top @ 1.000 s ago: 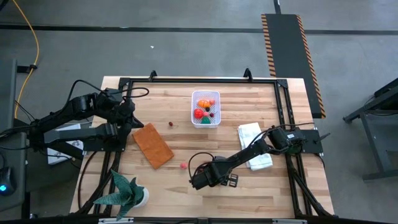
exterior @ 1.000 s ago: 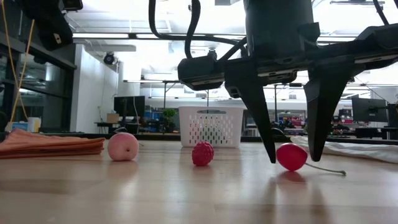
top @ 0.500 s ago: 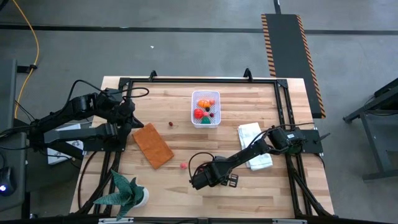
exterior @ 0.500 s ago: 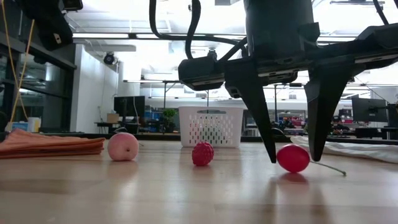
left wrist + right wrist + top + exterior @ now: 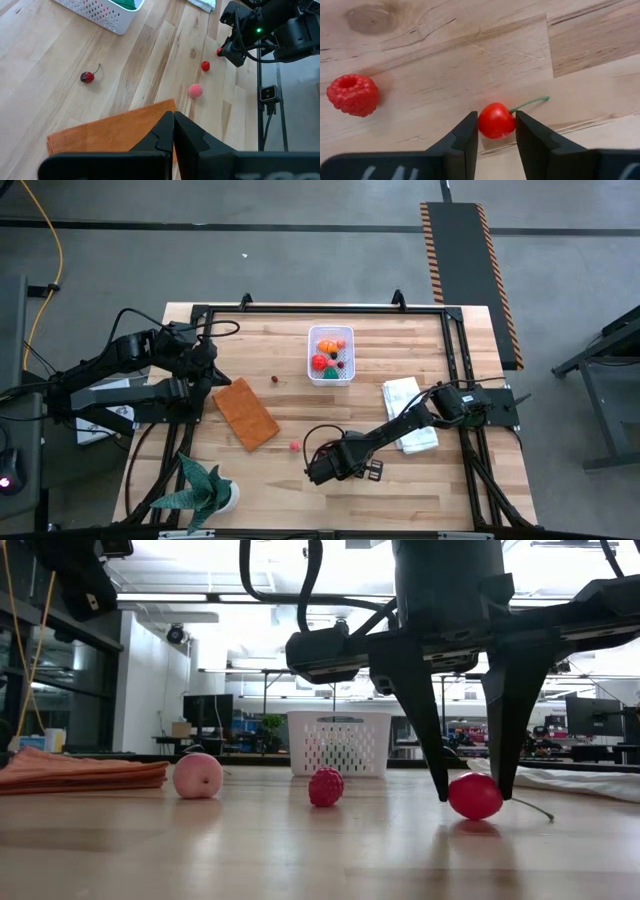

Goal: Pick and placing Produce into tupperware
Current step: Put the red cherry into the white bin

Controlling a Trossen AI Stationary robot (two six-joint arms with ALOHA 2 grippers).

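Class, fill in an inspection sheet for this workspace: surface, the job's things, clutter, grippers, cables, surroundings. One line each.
Surface: wooden table, black frame along its edges.
Job's things: white tub holds orange, red and green pieces; loose on the wood are a red cherry, a raspberry, a pink ball and a dark cherry.
Clutter: orange cloth, white cloth, green plant.
Grippers: right gripper down at the table, fingers touching both sides of the red cherry; left gripper shut, above the orange cloth.
Cables: black cable looping by the right arm; yellow cable on the floor.
Surroundings: concrete floor, striped ramp; office room behind.
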